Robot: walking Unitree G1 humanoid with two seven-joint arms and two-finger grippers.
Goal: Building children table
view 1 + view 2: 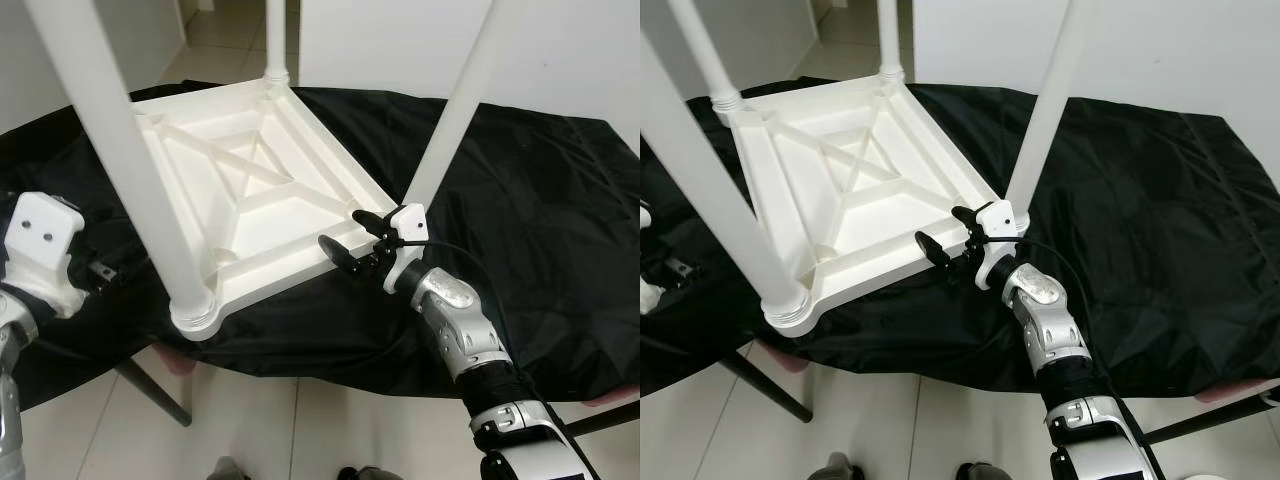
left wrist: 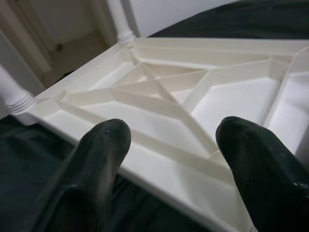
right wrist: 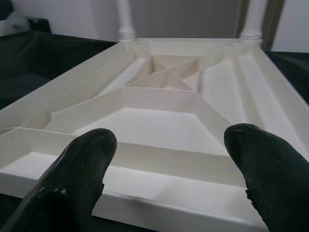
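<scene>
**White table upside down, both grippers at its edges**

The small white table (image 1: 250, 190) lies upside down on a black cloth (image 1: 540, 220), legs pointing up. The right gripper (image 1: 352, 240) reaches in from the near right, fingers spread, just beside the rim near a leg (image 1: 455, 110). The left gripper (image 2: 169, 159) faces the table's left edge, its fingers (image 2: 101, 150) also spread, holding nothing.

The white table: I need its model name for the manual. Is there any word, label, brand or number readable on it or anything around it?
None. The upturned white table, its legs, the black cloth and the right gripper and left gripper carry no text, label or number that can be read in any view.
</scene>
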